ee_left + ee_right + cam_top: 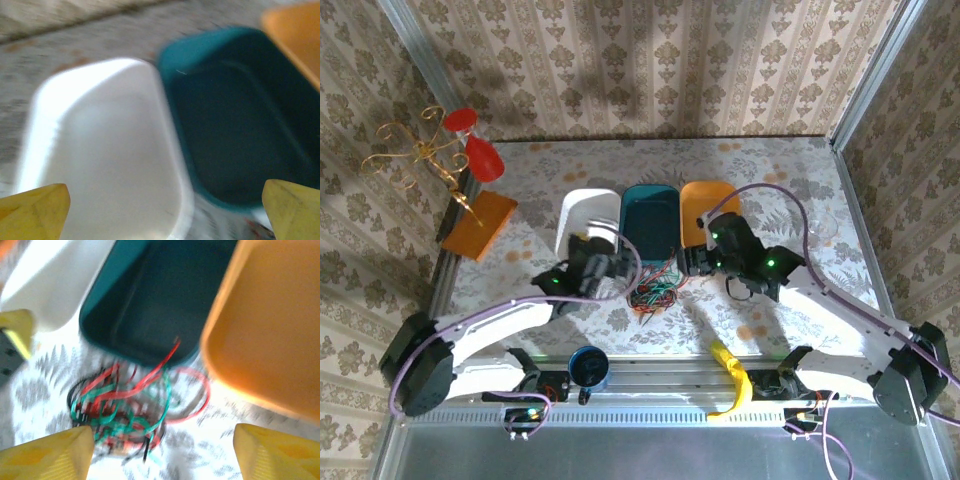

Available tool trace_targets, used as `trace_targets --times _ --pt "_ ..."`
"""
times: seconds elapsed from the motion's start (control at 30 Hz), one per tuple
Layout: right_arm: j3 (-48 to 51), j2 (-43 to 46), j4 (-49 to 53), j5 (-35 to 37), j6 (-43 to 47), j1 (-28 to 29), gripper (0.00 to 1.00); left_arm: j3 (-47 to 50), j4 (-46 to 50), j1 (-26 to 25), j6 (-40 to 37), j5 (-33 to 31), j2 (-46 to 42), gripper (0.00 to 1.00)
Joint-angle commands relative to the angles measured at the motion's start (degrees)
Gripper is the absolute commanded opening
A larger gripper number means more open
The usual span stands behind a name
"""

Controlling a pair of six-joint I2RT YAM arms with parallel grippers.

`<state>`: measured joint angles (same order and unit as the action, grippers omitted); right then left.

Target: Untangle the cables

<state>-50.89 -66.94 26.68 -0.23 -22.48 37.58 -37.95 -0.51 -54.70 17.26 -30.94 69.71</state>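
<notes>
The teal tub [650, 215] stands behind the cables [654, 291]; bare table [665, 335] lies nearer.

No text, label, brand, number or sign readable anywhere; wrist views too blurred for any small print.

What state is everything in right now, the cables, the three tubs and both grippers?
white tub: empty
teal tub: empty
orange tub: empty where visible
cables: tangled in one heap, just outside the teal tub
left gripper: open, holding nothing
right gripper: open over the cables, gripping nothing
</notes>
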Motion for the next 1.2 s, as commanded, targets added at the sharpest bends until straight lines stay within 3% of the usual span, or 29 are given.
trace_targets --times 0.0,0.2,0.47,0.63,1.0,1.17 --pt "-0.51 -5.34 8.63 -9.05 -1.16 0.34 0.70 -3.91 5.37 -6.29 6.45 -4.46 4.84 1.00" --pt "-3.54 -15.52 7.80 -10.08 -3.96 0.39 0.55 -3.33 7.32 -7.04 15.66 -4.81 6.53 1.00" --pt "-6.39 -20.75 4.78 -9.34 -6.03 0.38 0.49 8.16 -0.35 -1.59 19.64 3.02 -6.47 1.00" --pt "-7.46 -23.49 2.60 -9.26 -7.55 0.39 0.46 9.52 1.39 -1.64 17.87 7.03 -10.46 1.00" --pt "-8.13 -27.19 -1.51 -9.09 -10.43 0.38 0.36 4.25 3.96 -6.23 14.34 9.04 -0.54 1.00" --pt "-8.15 -27.04 -1.13 -8.75 -10.31 0.34 0.16 2.89 3.05 -6.66 14.82 8.39 3.77 1.00"
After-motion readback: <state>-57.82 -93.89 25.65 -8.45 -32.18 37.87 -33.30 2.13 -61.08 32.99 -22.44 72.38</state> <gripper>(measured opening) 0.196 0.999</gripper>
